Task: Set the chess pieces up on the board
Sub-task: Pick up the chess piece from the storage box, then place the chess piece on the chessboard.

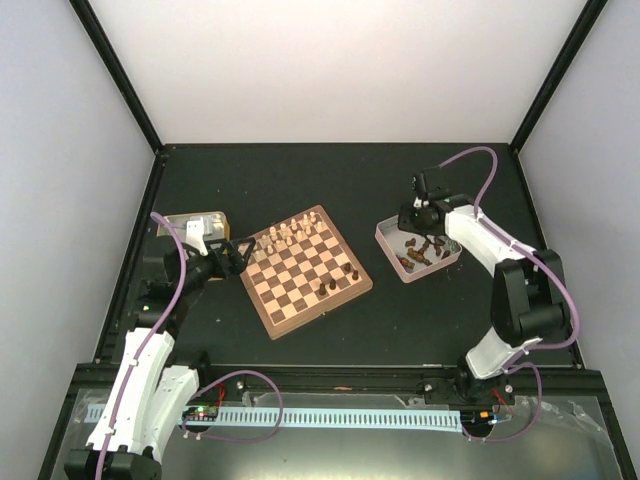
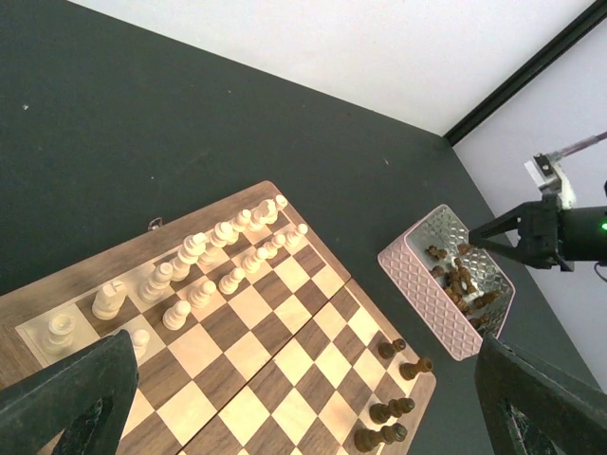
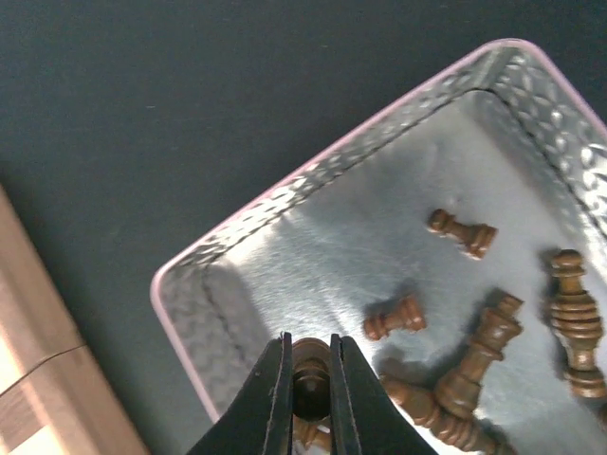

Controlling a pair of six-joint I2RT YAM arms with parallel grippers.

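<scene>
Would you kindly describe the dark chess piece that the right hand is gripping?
Find the pink-sided tin right of the board. By its wall facing the board, the right hand pinches one dark piece. Its neighbours lie loose on the tin's floor; this one alone sits between the fingers.

The board's (image 1: pixel 300 285) middle squares lie bare, open from the near side. Cream pieces (image 1: pixel 285 238) crowd its far-left rows, close to the wide-open left gripper (image 1: pixel 243 258). A few dark pieces (image 1: pixel 352 273) stand along its right edge. Further right, past a table strip, the tin's (image 1: pixel 390 252) walls and loose pieces hem the right gripper (image 3: pixel 311 365), which is pinching a dark piece (image 3: pixel 311 387).
</scene>
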